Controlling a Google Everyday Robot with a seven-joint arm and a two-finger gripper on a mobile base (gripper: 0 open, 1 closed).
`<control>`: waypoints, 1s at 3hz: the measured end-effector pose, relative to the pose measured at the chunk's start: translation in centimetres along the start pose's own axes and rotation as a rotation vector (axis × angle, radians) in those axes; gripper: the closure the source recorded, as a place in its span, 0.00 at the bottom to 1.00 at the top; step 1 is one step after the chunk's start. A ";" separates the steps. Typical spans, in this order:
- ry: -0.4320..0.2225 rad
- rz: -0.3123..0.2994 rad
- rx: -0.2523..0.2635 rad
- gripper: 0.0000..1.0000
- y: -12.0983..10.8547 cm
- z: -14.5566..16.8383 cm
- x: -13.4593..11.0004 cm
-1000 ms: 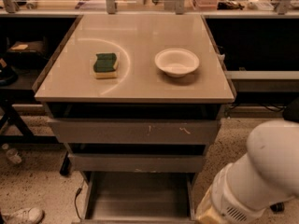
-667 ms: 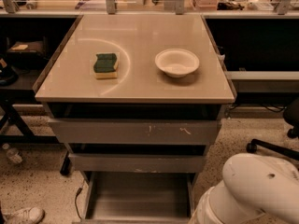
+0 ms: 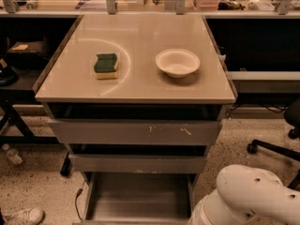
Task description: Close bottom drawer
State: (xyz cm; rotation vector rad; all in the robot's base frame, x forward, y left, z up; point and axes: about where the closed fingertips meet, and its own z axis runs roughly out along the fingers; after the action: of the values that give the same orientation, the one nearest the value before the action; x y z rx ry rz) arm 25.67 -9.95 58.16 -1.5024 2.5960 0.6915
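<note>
bottom drawer [image 3: 138, 198] open, just left of arm [image 3: 248, 196]; gripper below frame, bottom right — grip state can't tell; push inward

Top drawer [image 3: 136, 132] is grey with white scratches, bottom drawer [image 3: 138, 198] plain grey. Beige tabletop [image 3: 140, 86], green-and-yellow sponge [image 3: 106, 65], white bowl [image 3: 177, 62], speckled floor [image 3: 37, 184], white arm [image 3: 248, 198]; gripper's out of frame.

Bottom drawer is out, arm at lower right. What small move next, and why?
Probably move the arm over to bring the gripper, not in view here, against the front of the bottom drawer and push inward. The drawer stands pulled out with its tray exposed, and only the white arm shows, beside it at lower right.
</note>
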 end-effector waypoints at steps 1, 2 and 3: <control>0.014 0.004 0.000 1.00 -0.3 0.7 0.1; 0.014 0.056 0.021 1.00 -4.2 3.6 1.6; 0.012 0.116 0.026 1.00 -9.6 8.1 4.2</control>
State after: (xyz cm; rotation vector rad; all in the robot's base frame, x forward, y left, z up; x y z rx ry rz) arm 30.18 -14.04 46.43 -1.3626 2.7079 0.6577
